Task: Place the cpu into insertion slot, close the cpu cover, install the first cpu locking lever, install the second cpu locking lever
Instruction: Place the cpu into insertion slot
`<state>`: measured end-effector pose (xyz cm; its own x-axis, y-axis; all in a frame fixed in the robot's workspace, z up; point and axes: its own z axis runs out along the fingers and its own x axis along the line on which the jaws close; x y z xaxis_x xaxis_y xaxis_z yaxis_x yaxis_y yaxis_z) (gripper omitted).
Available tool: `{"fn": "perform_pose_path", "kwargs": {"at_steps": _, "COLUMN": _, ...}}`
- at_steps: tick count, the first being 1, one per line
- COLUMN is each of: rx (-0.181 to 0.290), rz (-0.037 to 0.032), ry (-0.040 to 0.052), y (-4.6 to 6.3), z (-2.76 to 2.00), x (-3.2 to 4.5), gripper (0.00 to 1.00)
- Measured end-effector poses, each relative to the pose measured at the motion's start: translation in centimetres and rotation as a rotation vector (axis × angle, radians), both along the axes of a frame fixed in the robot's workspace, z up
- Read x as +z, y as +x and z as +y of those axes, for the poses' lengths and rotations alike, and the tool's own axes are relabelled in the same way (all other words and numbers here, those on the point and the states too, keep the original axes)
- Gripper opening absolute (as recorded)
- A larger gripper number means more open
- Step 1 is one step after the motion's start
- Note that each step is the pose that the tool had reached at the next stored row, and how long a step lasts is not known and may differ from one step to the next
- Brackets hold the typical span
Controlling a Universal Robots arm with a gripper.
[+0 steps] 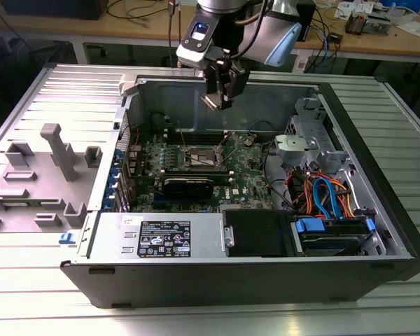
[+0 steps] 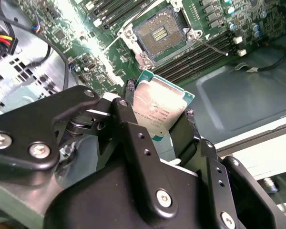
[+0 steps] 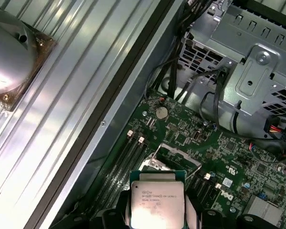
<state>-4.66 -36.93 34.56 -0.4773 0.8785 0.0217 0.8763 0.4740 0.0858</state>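
Observation:
My gripper (image 1: 220, 94) hangs above the open computer case, shut on the cpu (image 1: 211, 102), a flat square chip with a dull silver top and a green edge. In both wrist views the cpu (image 2: 159, 107) (image 3: 156, 202) sits tilted between the black fingers (image 2: 128, 119). The insertion slot (image 2: 157, 34) (image 1: 201, 158) lies on the green motherboard well below the chip, uncovered, with its dark contact field showing inside a grey metal rim. The silver-grey cpu cover (image 3: 177, 155) stands raised at the slot's edge. Thin wire levers (image 1: 185, 143) stick up beside the slot.
Long black memory slots (image 2: 200, 50) flank the socket. A grey drive cage (image 1: 304, 140) and coloured cables (image 1: 322, 192) fill the case on the exterior view's right. A silver-grey power supply (image 1: 259, 231) lies at the front. Grey fixtures (image 1: 52, 150) stand on the ribbed table at that view's left.

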Motion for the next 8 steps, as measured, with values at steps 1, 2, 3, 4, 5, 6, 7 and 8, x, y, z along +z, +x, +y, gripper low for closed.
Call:
{"fn": "perform_pose_path", "kwargs": {"at_steps": 1, "rx": -0.025, "rz": 0.0004, "ry": 0.0000, "y": 0.00, "z": 0.00, "x": -0.06, "gripper": 0.55}}
{"fn": "perform_pose_path", "kwargs": {"at_steps": 2, "rx": -0.047, "rz": 0.0010, "ry": 0.0000, "y": 0.00, "z": 0.00, "x": -0.11, "gripper": 0.55}}
{"fn": "perform_pose_path", "kwargs": {"at_steps": 3, "rx": -0.054, "rz": 0.0012, "ry": -0.0001, "y": 0.00, "z": 0.00, "x": -0.11, "gripper": 0.55}}
{"fn": "perform_pose_path", "kwargs": {"at_steps": 4, "rx": -0.055, "rz": 0.0012, "ry": -0.0002, "y": 0.00, "z": -0.01, "x": -0.11, "gripper": 0.55}}
{"fn": "perform_pose_path", "kwargs": {"at_steps": 5, "rx": -0.055, "rz": 0.0011, "ry": -0.0001, "y": 0.00, "z": 0.00, "x": -0.11, "gripper": 0.55}}
{"fn": "perform_pose_path", "kwargs": {"at_steps": 6, "rx": -0.055, "rz": 0.0011, "ry": 0.0000, "y": 0.00, "z": 0.00, "x": -0.12, "gripper": 0.55}}
{"fn": "perform_pose_path", "kwargs": {"at_steps": 7, "rx": -0.055, "rz": 0.0011, "ry": 0.0000, "y": 0.00, "z": 0.00, "x": -0.11, "gripper": 0.55}}
{"fn": "perform_pose_path", "kwargs": {"at_steps": 8, "rx": -0.055, "rz": 0.0011, "ry": 0.0000, "y": 0.00, "z": 0.00, "x": -0.12, "gripper": 0.55}}
